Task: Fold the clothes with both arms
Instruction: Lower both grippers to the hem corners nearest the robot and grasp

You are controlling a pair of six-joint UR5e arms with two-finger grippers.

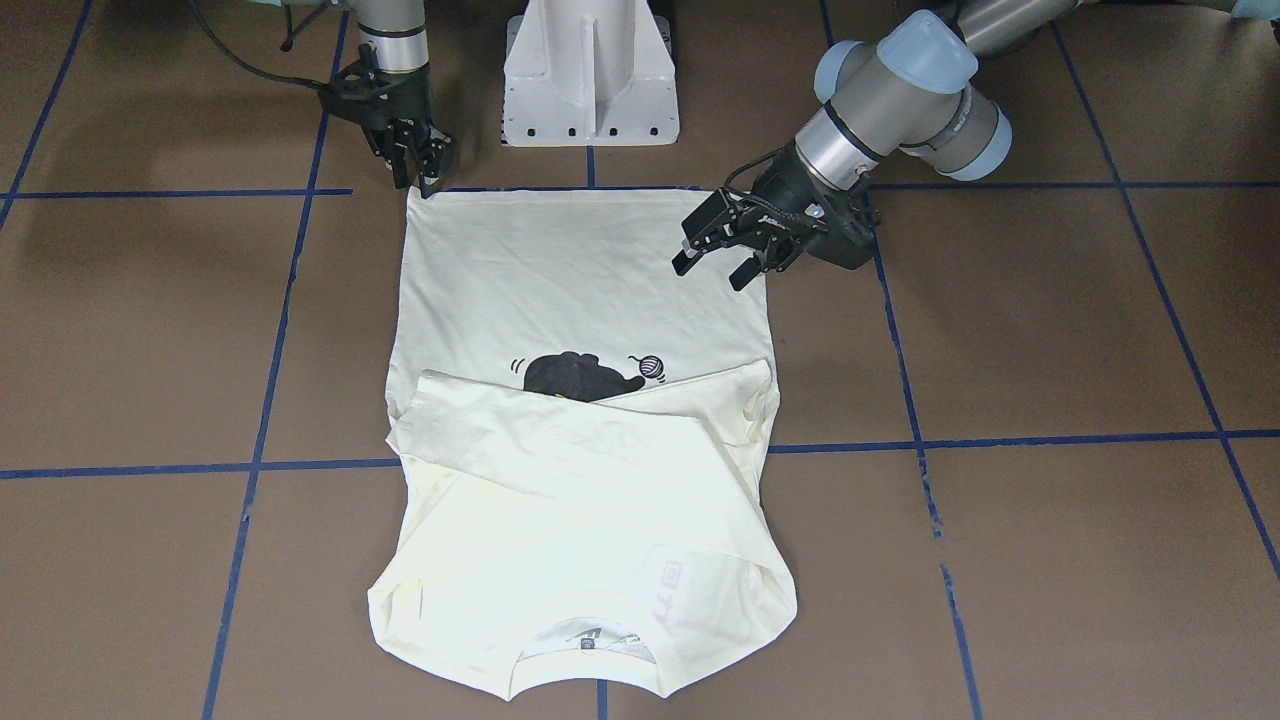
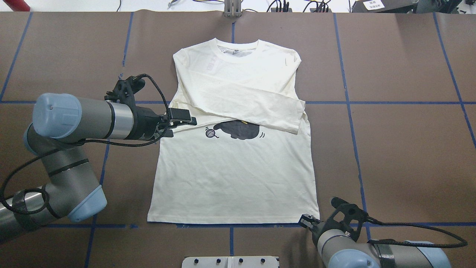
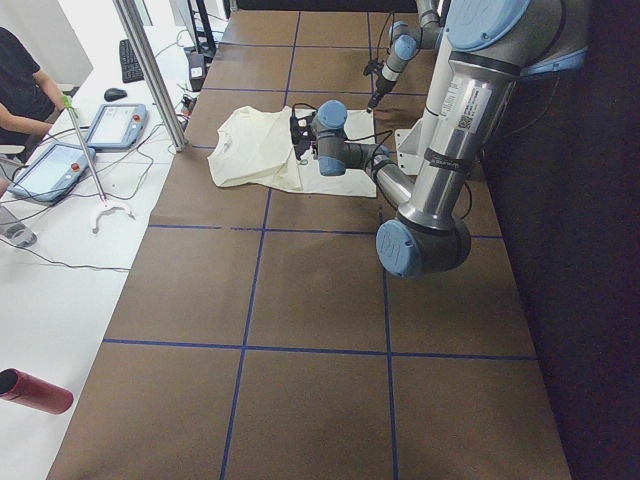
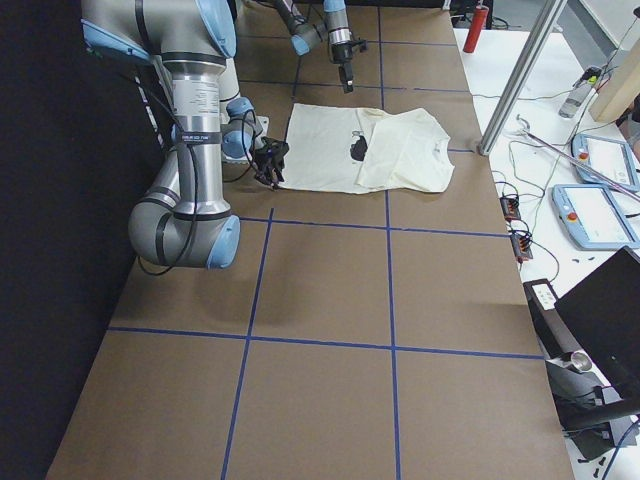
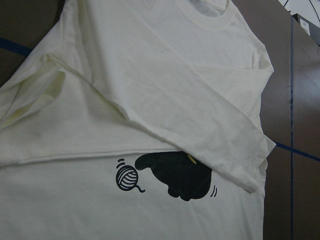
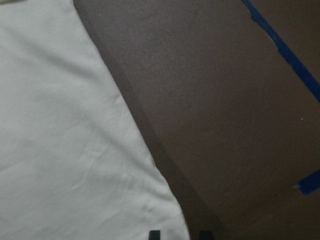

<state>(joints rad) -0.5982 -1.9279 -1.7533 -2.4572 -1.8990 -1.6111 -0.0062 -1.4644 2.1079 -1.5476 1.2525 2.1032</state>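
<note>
Big brown worktop (image 2: 390, 149) taped into a blue grid, and flat in the middle of it lies the cream-white long-sleeved cotton T-shirt (image 2: 238, 178), print side up, collar on the far side from the robot, hem along a blue line near the white base; a sleeve is folded across the chest. The grey-silver left arm with light-blue joint caps (image 2: 74, 117) reaches in high over the shirt's side edge; the matching right arm (image 1: 395, 30) comes straight down at the hem corner. The left hand (image 1: 712, 272) is spread wide, holding nothing; the right hand (image 1: 424, 183) is about half open and closing at that corner (cloth flat there, not lifted). The black cat print (image 2: 240, 131) peeks out half-covered by the sleeve; the little yarn ball print (image 2: 211, 133) sits just beside it.
</note>
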